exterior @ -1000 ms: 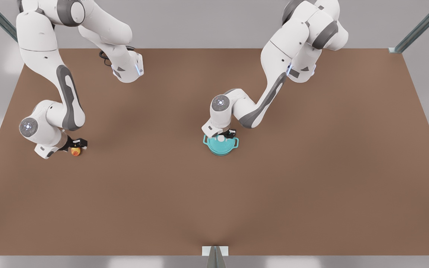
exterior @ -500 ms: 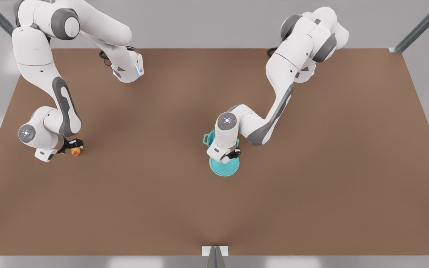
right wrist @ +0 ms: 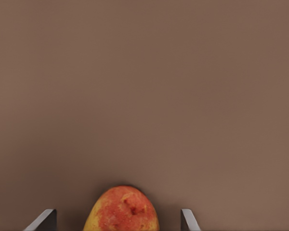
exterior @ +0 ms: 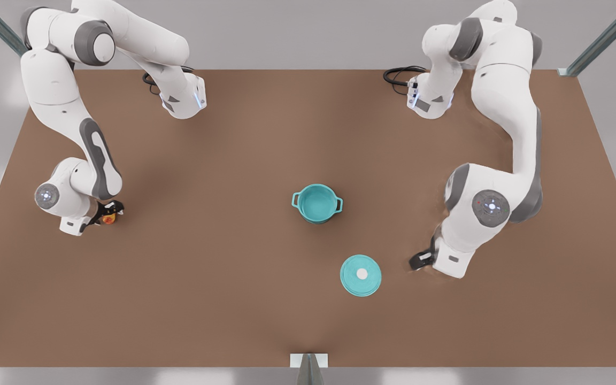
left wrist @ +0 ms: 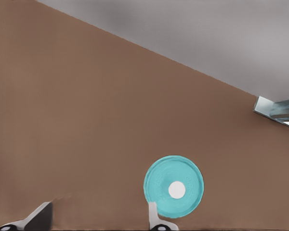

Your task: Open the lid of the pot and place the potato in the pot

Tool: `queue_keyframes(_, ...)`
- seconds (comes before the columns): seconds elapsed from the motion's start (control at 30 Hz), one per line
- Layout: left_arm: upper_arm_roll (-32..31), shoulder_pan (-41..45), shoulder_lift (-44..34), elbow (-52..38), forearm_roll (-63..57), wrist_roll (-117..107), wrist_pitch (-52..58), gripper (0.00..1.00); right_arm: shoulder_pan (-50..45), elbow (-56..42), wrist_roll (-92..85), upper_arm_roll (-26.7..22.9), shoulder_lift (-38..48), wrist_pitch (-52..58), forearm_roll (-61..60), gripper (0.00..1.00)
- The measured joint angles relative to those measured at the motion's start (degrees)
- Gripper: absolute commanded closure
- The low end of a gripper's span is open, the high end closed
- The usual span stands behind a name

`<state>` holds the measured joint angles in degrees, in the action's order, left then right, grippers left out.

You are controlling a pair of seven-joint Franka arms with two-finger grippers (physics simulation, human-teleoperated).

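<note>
On the table (exterior: pixel 265 321): one pot (exterior: pixel 316 202); one pot lid (exterior: pixel 360 275); one potato (exterior: pixel 108 217).

A broad brown tabletop (exterior: pixel 265 299) fills most of the front view, backed by a plain grey wall (exterior: pixel 297 32) along the top, with slanted metal frame struts (exterior: pixel 602 40) in both upper corners and a small bracket (exterior: pixel 308 361) at bottom centre.

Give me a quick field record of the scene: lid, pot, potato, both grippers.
lid: off, flat on the table, knob up, apart from the pot
pot: open, upright, nothing inside
potato: on the table, between the right gripper's fingers
right gripper: open, fingers not touching potato
left gripper: open, beside the lid, holding nothing
</note>
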<state>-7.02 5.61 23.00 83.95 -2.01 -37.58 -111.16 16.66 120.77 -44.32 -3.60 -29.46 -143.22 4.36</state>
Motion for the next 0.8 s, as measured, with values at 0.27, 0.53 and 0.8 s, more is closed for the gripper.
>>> queue_keyframes(0.27, -0.34, -3.48, -8.97, 8.1, 0.34, 11.88, 1.98, 0.0, 0.04, 0.65, -1.9, 0.0, 0.98, 0.14, 0.06, 0.22)
queue_keyframes(0.53, -0.34, -3.5, -8.84, 8.17, -0.6, 19.38, 2.55, 0.0, 0.32, 1.23, -3.27, 0.0, 1.21, 0.78, 0.12, 0.28)
queue_keyframes(0.8, -0.34, -3.48, -8.79, 8.25, -0.89, 24.2, 2.67, 0.0, 0.39, 1.32, -4.47, 0.0, 1.49, 1.33, 0.07, 0.45)
